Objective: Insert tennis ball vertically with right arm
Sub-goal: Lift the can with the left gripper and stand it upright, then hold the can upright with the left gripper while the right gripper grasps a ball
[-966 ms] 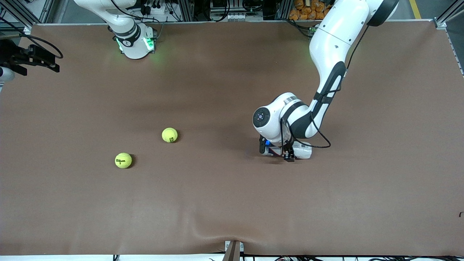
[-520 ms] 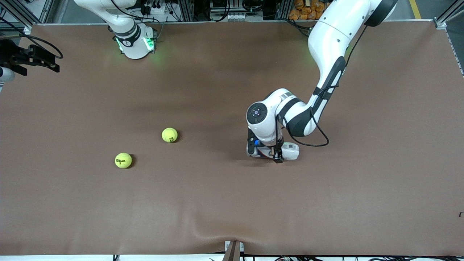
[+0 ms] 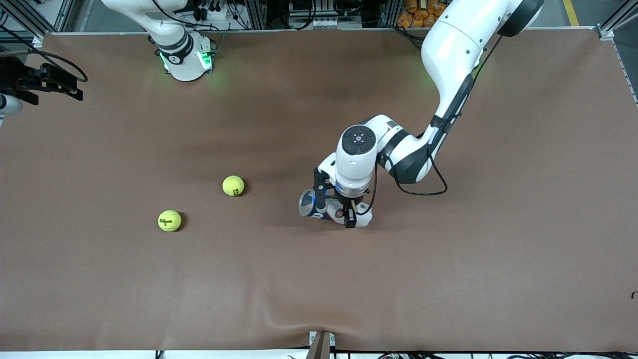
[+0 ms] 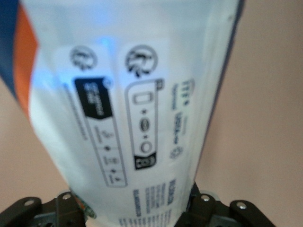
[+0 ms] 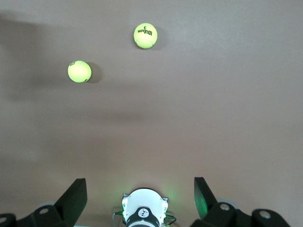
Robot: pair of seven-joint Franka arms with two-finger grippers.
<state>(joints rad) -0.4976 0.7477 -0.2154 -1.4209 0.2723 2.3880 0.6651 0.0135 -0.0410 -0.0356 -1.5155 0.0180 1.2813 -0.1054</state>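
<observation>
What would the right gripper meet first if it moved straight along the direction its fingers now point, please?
Probably only bare table. The right gripper is open, and the two tennis balls lie ahead but off its centre line; depth is unclear.

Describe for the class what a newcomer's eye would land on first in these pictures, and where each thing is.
First, the left gripper, low over the middle of the brown table, fingers shut on a clear tennis-ball can. Next, two yellow tennis balls toward the right arm's end: one ball farther from the front camera, the Wilson ball nearer. The right gripper waits open, high at that end.
</observation>
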